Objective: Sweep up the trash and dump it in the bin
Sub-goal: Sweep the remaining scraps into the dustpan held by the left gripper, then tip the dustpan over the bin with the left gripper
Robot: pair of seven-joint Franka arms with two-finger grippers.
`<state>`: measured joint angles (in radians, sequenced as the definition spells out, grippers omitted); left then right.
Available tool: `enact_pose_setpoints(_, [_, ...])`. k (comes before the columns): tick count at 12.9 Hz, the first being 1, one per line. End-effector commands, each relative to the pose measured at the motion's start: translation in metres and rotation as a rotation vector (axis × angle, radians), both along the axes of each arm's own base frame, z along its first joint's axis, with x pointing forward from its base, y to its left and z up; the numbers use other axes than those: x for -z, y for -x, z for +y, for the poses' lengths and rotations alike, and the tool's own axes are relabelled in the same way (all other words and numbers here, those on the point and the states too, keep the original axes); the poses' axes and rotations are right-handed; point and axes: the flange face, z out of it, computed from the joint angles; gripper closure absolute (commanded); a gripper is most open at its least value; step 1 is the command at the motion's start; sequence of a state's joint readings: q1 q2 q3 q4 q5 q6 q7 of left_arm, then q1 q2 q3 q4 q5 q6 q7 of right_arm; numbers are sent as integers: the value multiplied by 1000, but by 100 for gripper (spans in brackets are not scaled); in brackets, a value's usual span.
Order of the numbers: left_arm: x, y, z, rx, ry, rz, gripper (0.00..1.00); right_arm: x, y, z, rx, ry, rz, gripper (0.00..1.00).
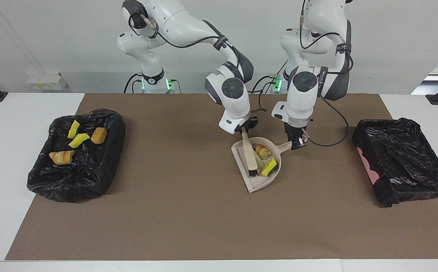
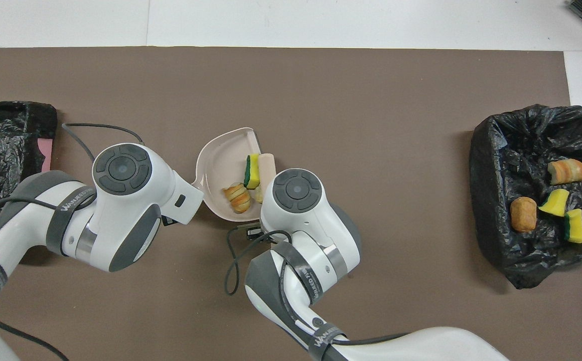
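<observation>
The right gripper point(image 1: 244, 130) pinches the brush point(image 1: 250, 156) handle; its bristles rest inside the beige dustpan point(image 1: 257, 184). The left gripper point(image 1: 297, 142) clamps the dustpan handle. Three trash scraps point(image 1: 263, 152) lie in the pan. Four scraps point(image 1: 99, 135) sit in the black-lined bin point(image 1: 73, 187) at the right arm's end.

Brush in the dustpan, scraps swept in

You see the right gripper point(image 1: 244, 130) clamped on the brush point(image 1: 249, 155), its bristles down inside the beige dustpan point(image 1: 258, 184) with a bread chunk point(image 1: 263, 152) and a yellow-green sponge bit point(image 1: 269, 166); a third pale scrap seems tucked against the brush. Your left gripper point(image 1: 297, 142) grips the dustpan's handle. Four more scraps lie in the black-lined bin point(image 1: 90, 177) at the right arm's end; another black-lined bin point(image 1: 411, 166) sits at the left arm's end.
</observation>
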<state>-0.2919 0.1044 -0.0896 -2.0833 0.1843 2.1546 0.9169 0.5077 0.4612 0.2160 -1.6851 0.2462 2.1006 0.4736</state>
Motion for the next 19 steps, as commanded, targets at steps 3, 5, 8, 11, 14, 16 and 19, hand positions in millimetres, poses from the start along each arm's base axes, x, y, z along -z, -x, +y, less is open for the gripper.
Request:
enact_pose_setpoints(3, [-4,-4,25,95,-13,5,100,-34,-8,-21,-50,34,20,100])
enact_pose_setpoints(5, [-4,-8,33,105,-6,11,100,-48,-17,-50,-51,94,22,100])
enact_pose_setpoints(8, [-6,-13,42,120,-2,11,100,-56,-16,-71,-66,177,37,100])
enact_pose_setpoints(11, [-27,-26,80,135,14,-2,100,-54,-3,-66,-76,198,40,100])
enact_pose_setpoints(14, [-63,-28,129,131,49,-37,100,-51,42,-44,-70,232,42,100])
enact_pose_setpoints(16, [-88,-21,161,123,40,-20,100,-46,83,-14,-50,245,45,100])
enact_pose_setpoints(19, [-130,-17,226,40,44,-4,100,-39,122,13,16,225,82,100])
